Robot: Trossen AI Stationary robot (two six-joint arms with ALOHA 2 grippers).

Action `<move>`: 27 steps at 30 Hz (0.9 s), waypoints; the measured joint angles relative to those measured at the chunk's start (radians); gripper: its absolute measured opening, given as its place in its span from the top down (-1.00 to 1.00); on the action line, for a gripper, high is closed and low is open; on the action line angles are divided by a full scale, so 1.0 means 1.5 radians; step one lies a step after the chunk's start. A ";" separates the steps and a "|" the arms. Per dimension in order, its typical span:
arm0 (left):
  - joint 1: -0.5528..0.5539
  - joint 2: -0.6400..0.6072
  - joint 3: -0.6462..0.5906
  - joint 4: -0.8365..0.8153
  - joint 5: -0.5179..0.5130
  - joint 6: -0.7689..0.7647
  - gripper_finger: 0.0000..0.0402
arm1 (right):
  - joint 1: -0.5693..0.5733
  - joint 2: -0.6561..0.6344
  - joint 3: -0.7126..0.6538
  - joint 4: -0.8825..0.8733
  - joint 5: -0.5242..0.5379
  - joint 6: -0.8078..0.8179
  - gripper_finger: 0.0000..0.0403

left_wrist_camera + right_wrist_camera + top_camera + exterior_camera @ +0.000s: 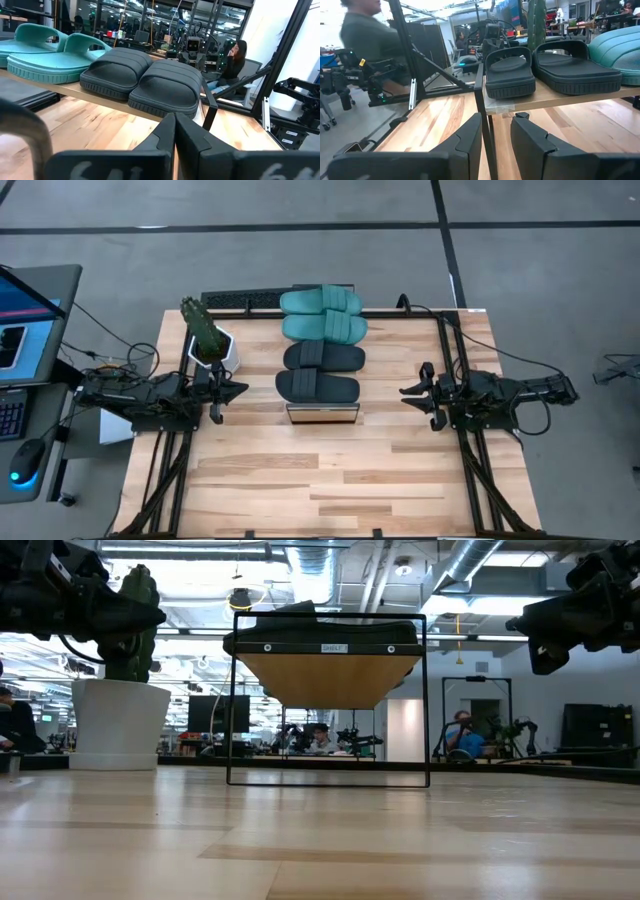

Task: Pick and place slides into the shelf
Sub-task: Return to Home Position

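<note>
Since the four slides (320, 345) all lie side by side on the shelf (322, 415), which stands between my two pincers and apart from both, placing looks done. Left pincer (238, 390): pinched together, empty. Right pincer (408, 392): narrowly parted, empty. Remaining, I judge: park both arms

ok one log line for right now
slides: four on shelf | left hand: shut, empty, by cactus pot | right hand: open, empty, right of shelf

Four slides (320, 357) lie in a row on the shelf (322, 414), between the left pincer (232, 391) and right pincer (412, 393).
</note>
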 joint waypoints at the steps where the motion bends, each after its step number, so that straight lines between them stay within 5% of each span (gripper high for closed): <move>1: 0.000 0.000 0.000 0.000 0.000 -0.003 1.00 | 0.000 0.000 0.000 0.000 0.000 0.000 0.55; 27: 0.000 0.000 0.000 0.000 0.000 0.003 1.00 | 0.000 0.000 0.000 0.000 0.000 0.000 0.55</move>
